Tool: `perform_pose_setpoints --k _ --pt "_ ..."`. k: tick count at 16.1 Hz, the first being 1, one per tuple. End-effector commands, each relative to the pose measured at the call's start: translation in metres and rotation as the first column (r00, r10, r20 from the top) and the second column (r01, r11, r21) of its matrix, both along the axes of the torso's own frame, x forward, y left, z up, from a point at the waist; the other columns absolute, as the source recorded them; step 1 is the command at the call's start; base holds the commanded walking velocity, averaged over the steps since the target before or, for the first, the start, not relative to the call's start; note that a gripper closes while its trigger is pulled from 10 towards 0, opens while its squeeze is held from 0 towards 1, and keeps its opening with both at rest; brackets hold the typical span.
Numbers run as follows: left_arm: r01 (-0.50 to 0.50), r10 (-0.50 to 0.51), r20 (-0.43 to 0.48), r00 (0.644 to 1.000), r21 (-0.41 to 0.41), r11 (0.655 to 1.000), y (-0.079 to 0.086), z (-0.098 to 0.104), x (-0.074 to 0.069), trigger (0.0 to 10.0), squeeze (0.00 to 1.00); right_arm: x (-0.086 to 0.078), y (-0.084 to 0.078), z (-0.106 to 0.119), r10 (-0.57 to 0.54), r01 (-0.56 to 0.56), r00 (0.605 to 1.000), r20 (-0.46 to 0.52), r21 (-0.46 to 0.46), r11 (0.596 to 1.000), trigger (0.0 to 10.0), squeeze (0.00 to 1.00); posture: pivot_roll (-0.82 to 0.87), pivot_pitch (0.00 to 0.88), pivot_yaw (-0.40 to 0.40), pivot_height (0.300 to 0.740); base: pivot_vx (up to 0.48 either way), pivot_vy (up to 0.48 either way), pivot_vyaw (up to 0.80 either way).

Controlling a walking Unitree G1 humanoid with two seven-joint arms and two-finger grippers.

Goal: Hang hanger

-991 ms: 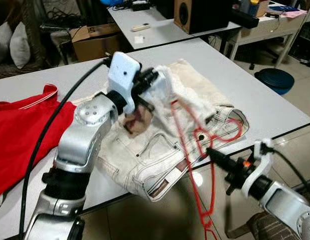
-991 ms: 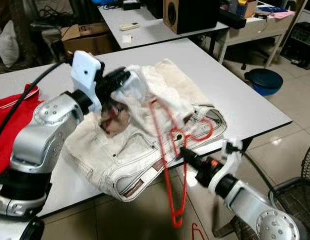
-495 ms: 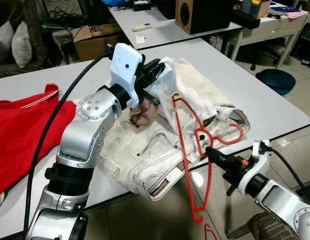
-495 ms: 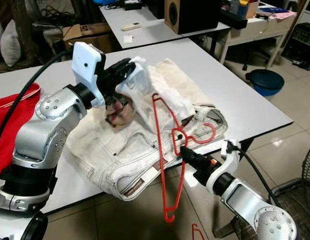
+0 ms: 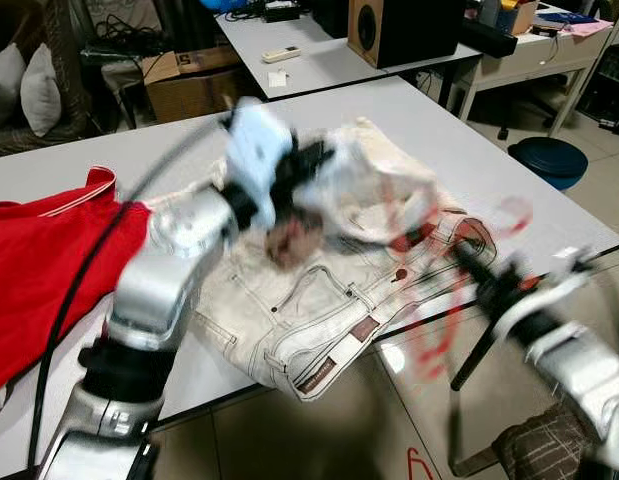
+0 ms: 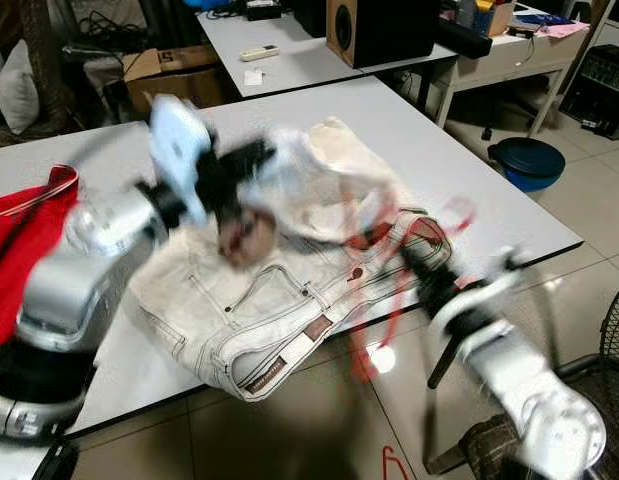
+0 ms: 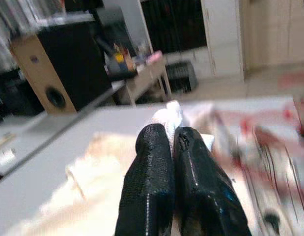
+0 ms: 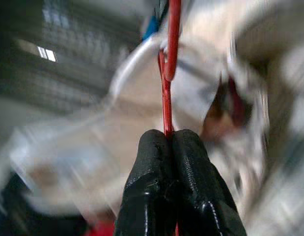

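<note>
Over the table edge my right gripper (image 8: 172, 140) pinches the red hanger (image 8: 167, 93) while my left gripper (image 7: 172, 142) clamps the cream garment (image 5: 319, 300); next I must thread them together.

1. A grey bench (image 5: 509, 190) fills the middle of the room, its near edge over a glossy tiled floor (image 5: 589, 200) that catches the light.
2. Behind it stands a second grey bench (image 5: 309, 60) carrying a remote control (image 5: 281, 54) and a large black speaker with a wooden side (image 5: 399, 28).
3. A cardboard box (image 5: 184, 80) sits on the floor to the left of the second bench.
4. A dark blue round stool (image 5: 551, 158) stands to the right.
5. Grey cushions (image 5: 24, 85) lie on a dark sofa at the far left.
</note>
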State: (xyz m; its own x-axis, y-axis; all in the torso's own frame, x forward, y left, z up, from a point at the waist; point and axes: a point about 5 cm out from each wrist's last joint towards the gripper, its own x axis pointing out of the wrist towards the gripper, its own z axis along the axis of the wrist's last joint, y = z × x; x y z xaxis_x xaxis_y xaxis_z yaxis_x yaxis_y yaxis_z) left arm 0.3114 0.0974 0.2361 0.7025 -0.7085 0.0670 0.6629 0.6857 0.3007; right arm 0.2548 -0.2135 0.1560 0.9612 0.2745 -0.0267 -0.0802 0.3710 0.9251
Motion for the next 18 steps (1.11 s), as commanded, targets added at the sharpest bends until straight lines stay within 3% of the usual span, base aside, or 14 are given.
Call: perform_pose_setpoints --k 1,3,5,7,12,16,18 --pt "0.019 -0.020 0.012 1.000 0.046 0.999 0.001 -0.001 -0.002 0.0 0.00 0.003 -0.005 0.001 -0.055 0.056 0.998 -0.014 0.063 0.996 10.0 0.00 -0.02 0.015 0.058 0.740 0.000 0.000 0.00" --pt "0.101 -0.097 -0.040 0.995 0.124 0.987 -0.001 -0.015 -0.011 0.0 0.00 0.021 -0.007 0.008 -0.126 0.131 0.991 -0.037 0.165 0.978 10.0 0.00 -0.02 0.014 0.064 0.740 0.000 0.000 0.00" --pt "0.141 -0.136 -0.053 0.989 0.109 0.984 -0.004 -0.015 -0.015 0.0 0.00 0.030 -0.005 0.008 -0.151 0.162 0.986 -0.073 0.182 0.970 10.0 0.00 -0.01 0.014 0.065 0.740 0.000 0.000 0.00" --pt "0.179 -0.173 -0.053 0.983 0.135 0.975 -0.011 -0.018 -0.018 0.0 0.00 0.053 0.003 0.009 -0.188 0.228 0.971 -0.150 0.328 0.917 10.0 0.00 0.00 0.013 0.064 0.740 0.000 0.000 0.00" --pt "0.270 -0.260 -0.076 0.962 0.174 0.947 -0.026 -0.027 -0.032 0.0 0.00 0.072 0.016 0.016 -0.184 0.236 0.968 -0.171 0.374 0.897 10.0 0.00 0.00 0.014 0.069 0.740 0.000 0.000 0.00" --pt "0.399 -0.386 -0.117 0.915 0.126 0.908 -0.045 -0.028 -0.047 0.0 0.00 0.082 0.017 0.014 -0.212 0.276 0.957 -0.199 0.389 0.879 10.0 0.00 0.01 0.013 0.067 0.740 0.000 0.000 0.00" --pt "0.449 -0.452 -0.141 0.881 -0.053 0.892 -0.064 -0.018 -0.054 0.0 0.00 0.088 0.024 0.010 -0.210 0.272 0.955 -0.212 0.333 0.903 10.0 0.00 0.01 0.010 0.064 0.740 0.000 0.000 0.00"
